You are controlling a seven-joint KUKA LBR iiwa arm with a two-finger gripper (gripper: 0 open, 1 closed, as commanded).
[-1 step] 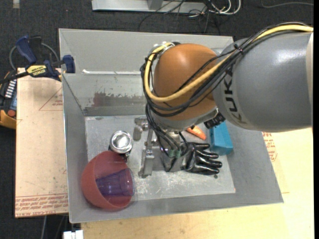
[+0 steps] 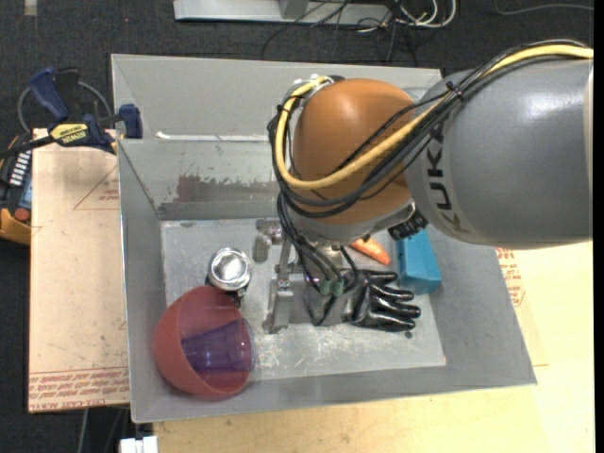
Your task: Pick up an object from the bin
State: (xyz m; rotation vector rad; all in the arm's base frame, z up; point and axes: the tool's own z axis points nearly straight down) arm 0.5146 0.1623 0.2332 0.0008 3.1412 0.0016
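So my pincer (image 2: 276, 321) is down low in the grey bin (image 2: 217, 163), roughly mid-floor and a bit toward the left. Honestly, I can't tell from this angle whether it's apart or together, since my own orange wrist cover (image 2: 349, 149) and the cables (image 2: 311, 182) looped round it sit right over the top. What I can say is that I don't see anything clamped in it. It looks like it's just about at the bare metal floor.

Closest stuff: a shiny silver round thing (image 2: 229, 268) just to the left of the pincer, and a black glove (image 2: 382, 300) just to the right, lying flat and pointing right. The pincer sits between those two. I can't say for sure it's touching either one.

Containers: there's a pink bowl (image 2: 179, 333) in the near-left corner, tipped so its opening faces up and toward the near side. A see-through purple cup (image 2: 217, 352) is sitting inside it. The silver thing is right up against the bowl's far edge.

Over on the right, past the glove, there's a blue block (image 2: 420, 258) partly tucked under my arm. A little orange thing (image 2: 376, 250) is poking out just to its left. I can't make out what that one is.
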